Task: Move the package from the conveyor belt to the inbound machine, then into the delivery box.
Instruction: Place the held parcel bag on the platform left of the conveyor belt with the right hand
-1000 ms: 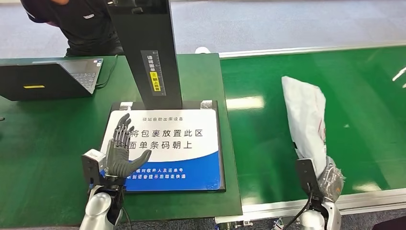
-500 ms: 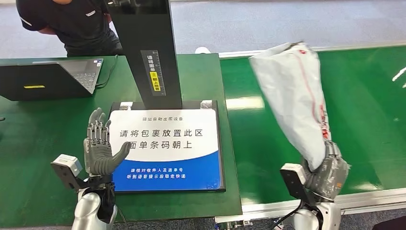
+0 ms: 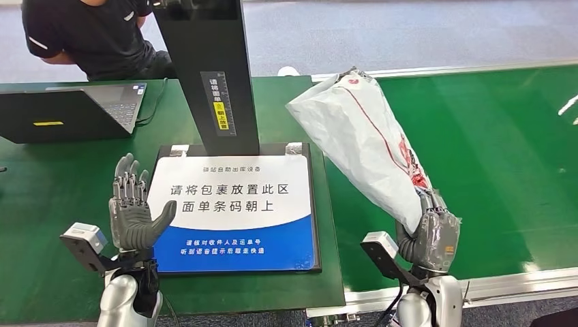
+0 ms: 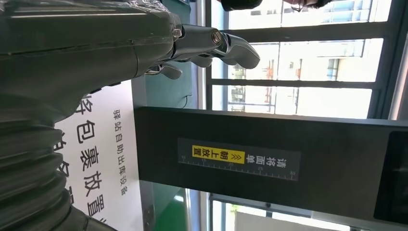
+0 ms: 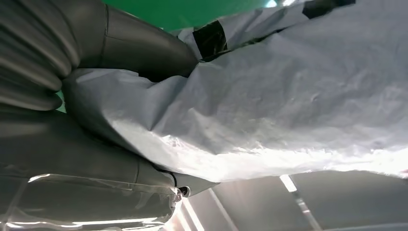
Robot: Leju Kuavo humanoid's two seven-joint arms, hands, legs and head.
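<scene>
- White-grey plastic package [image 3: 368,146], held by its lower end in the right hand [image 3: 428,238]; long axis tilts toward 11 o'clock, its free top above the seam between the green conveyor belt [image 3: 491,150] and the table.
- Inbound machine's white-and-blue placement pad [image 3: 235,211] lies at 9 o'clock of the right hand, with the package's top already leaning that way.
- Left hand [image 3: 133,211], fingers spread and holding nothing, stands at the pad's left edge.
- Right wrist view shows fingers [image 5: 139,53] wrapped around the crumpled film; left wrist view shows the black scanner column [image 4: 269,159].
</scene>
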